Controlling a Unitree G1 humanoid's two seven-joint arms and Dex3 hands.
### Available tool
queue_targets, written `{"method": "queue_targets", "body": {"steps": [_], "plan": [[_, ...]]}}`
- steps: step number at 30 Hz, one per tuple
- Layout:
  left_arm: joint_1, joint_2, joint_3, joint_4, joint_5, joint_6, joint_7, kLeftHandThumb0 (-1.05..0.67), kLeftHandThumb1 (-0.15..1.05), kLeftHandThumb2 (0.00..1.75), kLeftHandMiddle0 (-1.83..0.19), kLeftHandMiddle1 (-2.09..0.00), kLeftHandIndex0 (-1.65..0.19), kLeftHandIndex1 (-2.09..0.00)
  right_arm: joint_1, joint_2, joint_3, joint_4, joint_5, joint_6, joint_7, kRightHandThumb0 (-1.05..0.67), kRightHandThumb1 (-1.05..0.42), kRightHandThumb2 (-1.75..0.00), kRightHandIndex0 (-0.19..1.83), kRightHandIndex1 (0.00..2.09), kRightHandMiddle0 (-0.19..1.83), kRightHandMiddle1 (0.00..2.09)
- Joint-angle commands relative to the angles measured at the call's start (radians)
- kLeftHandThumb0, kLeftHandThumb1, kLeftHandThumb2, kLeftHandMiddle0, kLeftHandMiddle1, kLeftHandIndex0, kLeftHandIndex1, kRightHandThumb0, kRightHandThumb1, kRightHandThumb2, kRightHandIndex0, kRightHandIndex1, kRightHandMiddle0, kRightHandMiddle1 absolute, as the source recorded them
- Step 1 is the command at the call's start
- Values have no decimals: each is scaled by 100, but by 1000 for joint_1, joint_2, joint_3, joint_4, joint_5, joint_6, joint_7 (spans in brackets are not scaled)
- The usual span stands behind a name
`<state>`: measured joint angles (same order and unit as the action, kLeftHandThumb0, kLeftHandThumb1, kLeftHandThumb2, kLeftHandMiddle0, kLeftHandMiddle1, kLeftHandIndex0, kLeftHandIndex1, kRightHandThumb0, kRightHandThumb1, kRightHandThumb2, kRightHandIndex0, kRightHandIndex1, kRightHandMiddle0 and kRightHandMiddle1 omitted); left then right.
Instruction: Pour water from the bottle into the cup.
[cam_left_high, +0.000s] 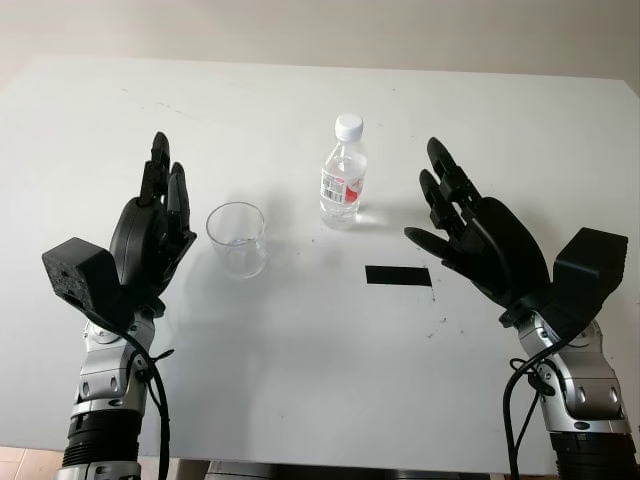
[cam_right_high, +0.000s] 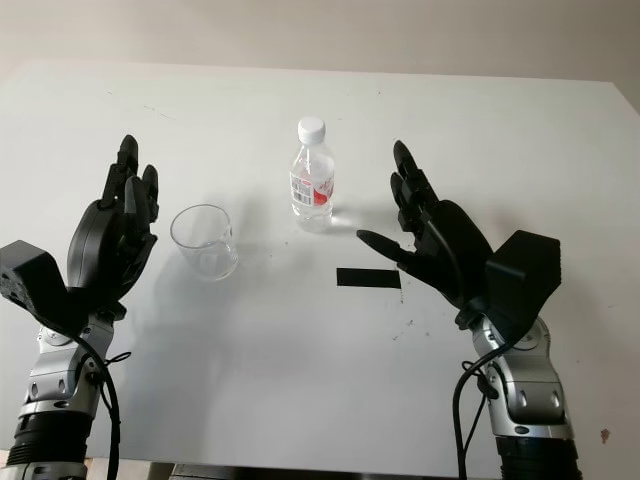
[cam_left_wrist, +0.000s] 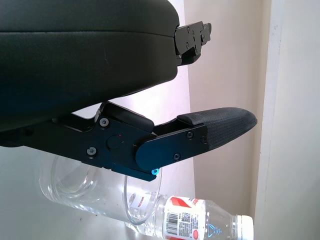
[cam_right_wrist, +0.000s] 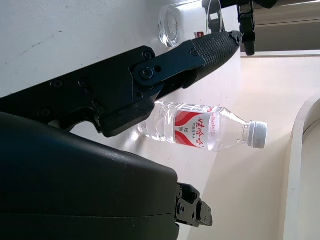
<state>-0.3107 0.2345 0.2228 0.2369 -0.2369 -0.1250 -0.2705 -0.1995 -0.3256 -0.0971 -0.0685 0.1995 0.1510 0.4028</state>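
Note:
A small clear water bottle (cam_left_high: 343, 178) with a white cap and a red-and-white label stands upright at the table's middle, a bit toward the back. A clear plastic cup (cam_left_high: 237, 238) stands upright to its left; no liquid shows in it. My left hand (cam_left_high: 158, 222) is open, raised just left of the cup, apart from it. My right hand (cam_left_high: 462, 222) is open to the right of the bottle, a gap between them. The right wrist view shows the bottle (cam_right_wrist: 200, 130) and the cup (cam_right_wrist: 186, 20) beyond the fingers (cam_right_wrist: 210, 47).
A black strip of tape (cam_left_high: 398, 276) lies on the white table (cam_left_high: 320, 380) in front of the bottle, a little to the right. The table's far edge meets a pale wall.

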Motion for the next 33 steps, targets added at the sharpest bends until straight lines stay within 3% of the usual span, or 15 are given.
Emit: {"method": "queue_targets", "body": {"steps": [1,11,17,24,33], "plan": [[10,6,6,-12,-3,-5,0,-75,105,68,19,0,19,0,-2,-8,4,-9,-6,-13,6,-86,-95,-6,-19,0,-19,0],[-5,-1,0,1,0,-7,7,-75,105,67,19,0,19,0,-33,0,13,53,-20,-22,17,-87,-94,-5,-19,0,-19,0],[-5,3,9,8,-10,-13,-2,-76,105,66,19,0,19,0,-119,18,41,134,-52,-66,7,-87,-92,-5,-19,0,-19,0],[-17,2,6,15,-6,-16,2,-76,105,67,19,0,19,0,-313,79,76,370,-90,-152,-12,-90,-91,-5,-19,0,-19,0],[-22,1,9,20,-1,-24,15,-77,105,65,19,0,19,0,-533,111,143,759,-253,-374,-111,-101,-93,-6,-19,0,-19,0]]}}
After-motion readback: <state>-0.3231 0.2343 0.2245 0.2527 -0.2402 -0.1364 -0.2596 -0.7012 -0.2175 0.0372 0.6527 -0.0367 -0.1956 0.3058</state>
